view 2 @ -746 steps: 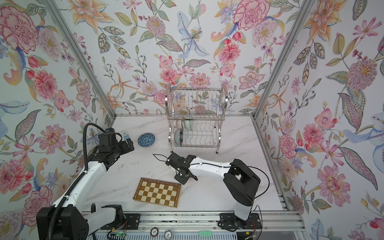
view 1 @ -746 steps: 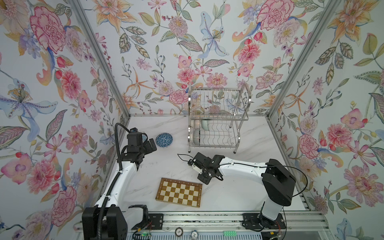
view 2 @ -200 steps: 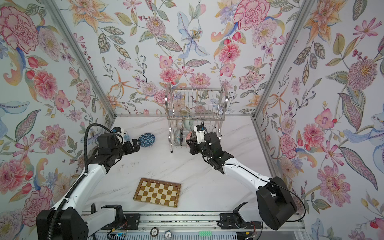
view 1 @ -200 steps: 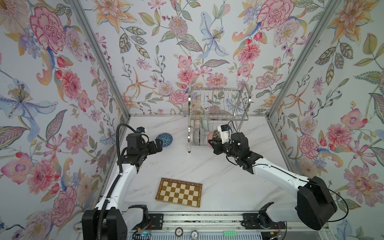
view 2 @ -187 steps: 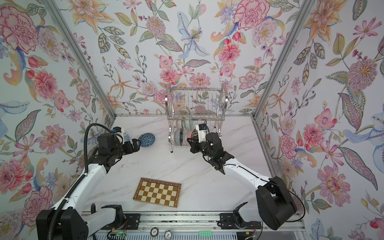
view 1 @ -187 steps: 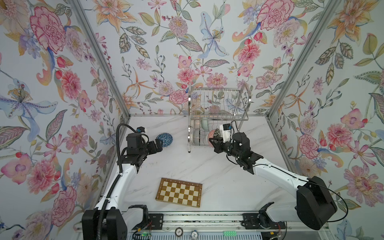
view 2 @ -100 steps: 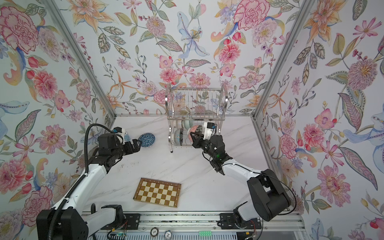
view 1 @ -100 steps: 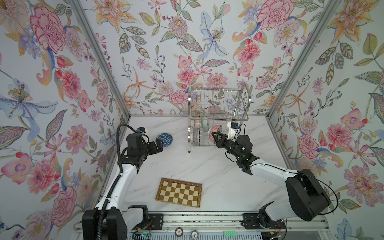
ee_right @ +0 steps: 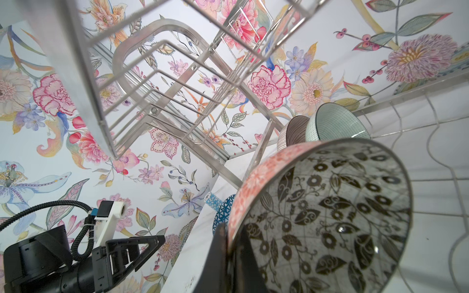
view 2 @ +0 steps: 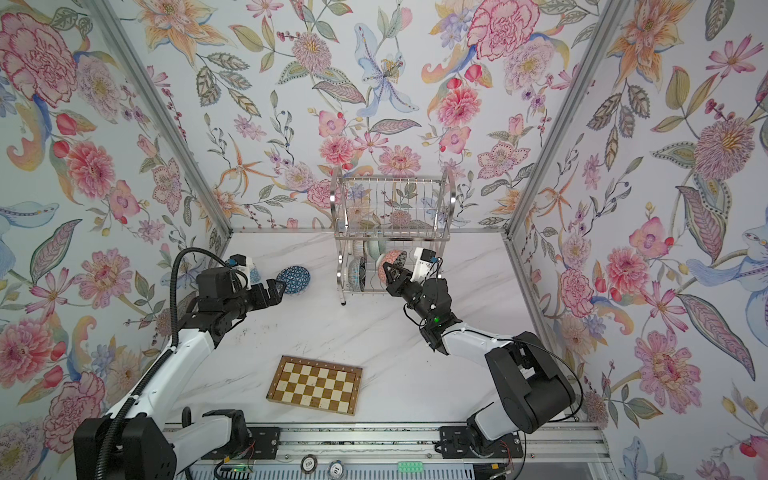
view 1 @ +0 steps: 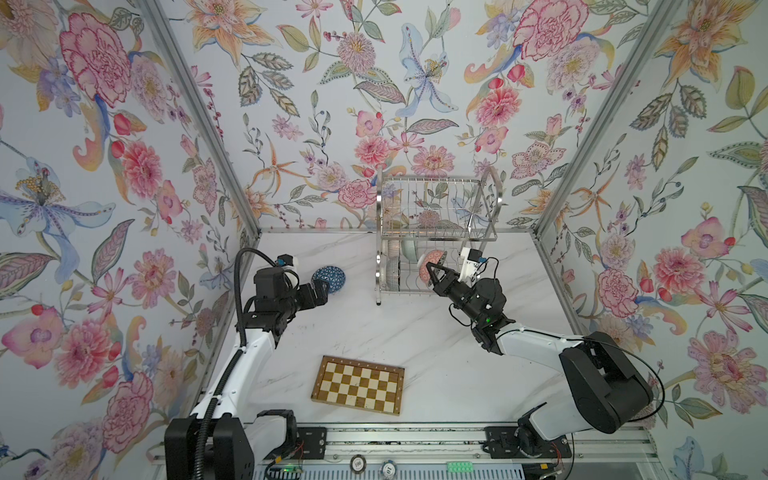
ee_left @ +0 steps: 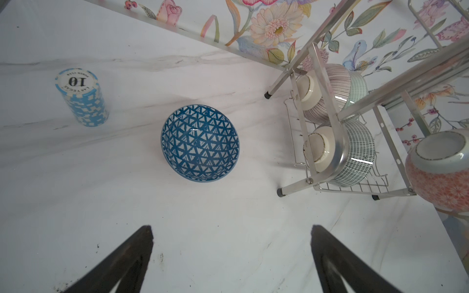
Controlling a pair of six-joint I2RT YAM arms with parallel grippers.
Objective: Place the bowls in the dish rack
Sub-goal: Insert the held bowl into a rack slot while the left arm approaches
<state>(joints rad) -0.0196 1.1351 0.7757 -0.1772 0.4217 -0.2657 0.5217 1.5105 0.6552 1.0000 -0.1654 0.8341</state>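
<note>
White marble table: dish rack stands at the back, blue lattice bowl upright left of it, chip stack near that bowl, checkered board flat near the front.

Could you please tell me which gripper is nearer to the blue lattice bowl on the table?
Left. The left gripper hovers open just short of the blue lattice bowl; the right gripper is off at the dish rack, gripping the black-and-white floral bowl.

Left wrist view: rack frame hides part of the grid bowl; the edge cuts the floral bowl.
</note>
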